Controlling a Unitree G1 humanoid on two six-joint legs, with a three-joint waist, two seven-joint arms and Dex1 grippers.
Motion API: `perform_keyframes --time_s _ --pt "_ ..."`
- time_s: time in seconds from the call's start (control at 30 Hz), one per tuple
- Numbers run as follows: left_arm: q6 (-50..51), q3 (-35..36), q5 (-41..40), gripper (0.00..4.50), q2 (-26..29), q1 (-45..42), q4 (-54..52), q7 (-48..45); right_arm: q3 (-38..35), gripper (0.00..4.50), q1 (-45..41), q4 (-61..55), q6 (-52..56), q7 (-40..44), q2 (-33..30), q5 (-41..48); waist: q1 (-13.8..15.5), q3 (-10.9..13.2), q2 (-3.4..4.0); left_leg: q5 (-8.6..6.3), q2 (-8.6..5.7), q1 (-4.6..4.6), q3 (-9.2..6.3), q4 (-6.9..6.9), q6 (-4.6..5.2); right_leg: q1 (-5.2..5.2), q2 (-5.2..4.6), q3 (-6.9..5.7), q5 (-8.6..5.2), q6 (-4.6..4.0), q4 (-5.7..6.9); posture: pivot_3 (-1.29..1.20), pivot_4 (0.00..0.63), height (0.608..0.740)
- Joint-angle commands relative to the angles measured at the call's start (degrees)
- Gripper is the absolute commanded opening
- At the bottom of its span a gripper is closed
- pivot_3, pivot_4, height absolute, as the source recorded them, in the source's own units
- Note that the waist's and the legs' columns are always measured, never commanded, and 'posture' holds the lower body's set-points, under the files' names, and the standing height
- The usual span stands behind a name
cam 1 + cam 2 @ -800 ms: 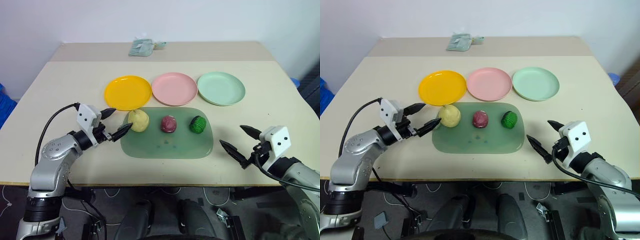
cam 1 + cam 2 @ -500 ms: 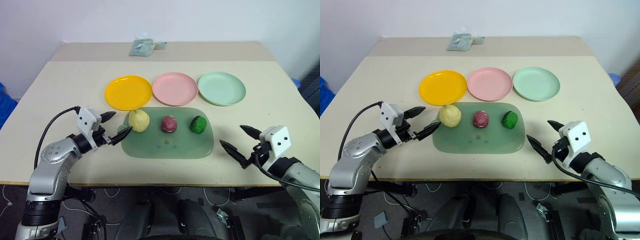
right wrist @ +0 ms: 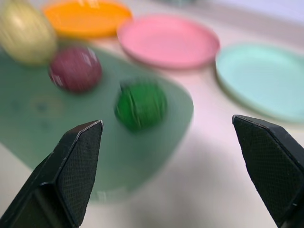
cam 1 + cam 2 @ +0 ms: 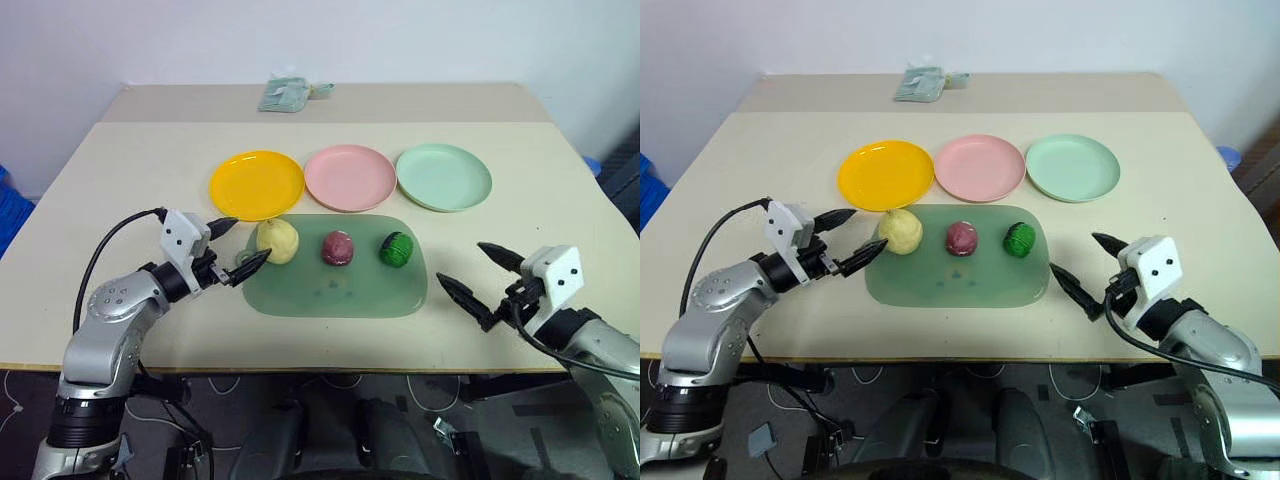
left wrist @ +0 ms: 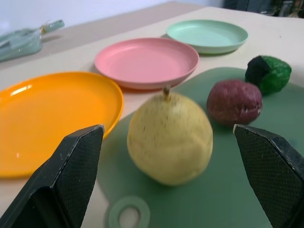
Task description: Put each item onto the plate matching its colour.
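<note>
Three items lie in a row on a translucent green tray (image 4: 335, 292): a pale yellow one (image 4: 278, 241), a dark reddish-purple one (image 4: 337, 248) and a dark green ridged one (image 4: 397, 248). Behind the tray stand the yellow plate (image 4: 256, 184), the pink plate (image 4: 349, 177) and the mint green plate (image 4: 443, 176), all bare. My left gripper (image 4: 250, 238) is open just left of the yellow item, which sits between its fingers (image 5: 71, 180) in the left wrist view without touching them. To the right of the tray, my right gripper (image 4: 460, 263) is open, pointing toward the green item (image 3: 141, 104).
A pale green packet (image 4: 285, 95) lies at the table's far edge. The near table edge runs just below both grippers. Something blue (image 4: 8, 215) stands beyond the table's left side.
The left gripper has edged slightly toward the pale yellow item. The right gripper has risen a touch. The items and plates have not moved.
</note>
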Motion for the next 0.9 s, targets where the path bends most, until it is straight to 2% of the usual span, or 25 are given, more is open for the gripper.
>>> perform_keyframes --time_s 0.03,0.3,0.7,0.77,0.9 --pt "0.8 -1.6 1.0 4.50 -0.6 -2.0 -1.3 1.9 2.3 4.44 -1.9 -1.0 -3.5 5.5 -1.6 1.9 0.0 0.0 0.00 -0.01 0.00 0.00 0.00 0.00 0.01 0.00 0.00 0.00 0.00 0.00 0.00 0.00 0.150 0.740" --pt "3.6 -4.0 2.0 4.50 -3.0 -4.7 0.0 5.8 7.2 4.44 -4.1 1.5 -7.3 12.7 -3.2 1.3 0.1 0.0 -0.01 -0.01 -0.01 -0.01 0.00 0.04 0.03 0.03 -0.01 -0.03 0.08 0.11 -0.02 0.00 0.150 0.740" --pt "6.2 -7.1 5.5 4.50 -4.0 -6.4 4.7 8.2 9.4 4.44 -7.9 2.0 -6.6 11.1 -3.2 0.4 0.1 0.0 -0.02 -0.01 -0.01 -0.01 0.00 0.03 0.02 0.01 -0.01 -0.04 0.10 0.12 -0.02 0.00 0.150 0.740" --pt "5.7 -7.5 6.4 3.95 -4.6 -7.1 6.1 8.7 9.2 4.50 -8.3 1.9 -6.2 10.7 -3.3 0.6 0.2 0.0 -0.02 -0.01 -0.01 -0.01 0.00 0.05 0.02 0.01 -0.01 -0.05 0.10 0.12 -0.02 0.00 0.150 0.740" --pt "4.7 -7.6 7.0 2.43 -5.8 -8.0 7.2 9.0 9.1 4.50 -8.7 1.7 -5.9 9.8 -3.4 0.6 0.1 0.0 -0.02 -0.01 -0.02 -0.01 0.00 0.03 0.02 0.01 -0.02 -0.05 0.11 0.12 -0.02 0.00 0.150 0.740"
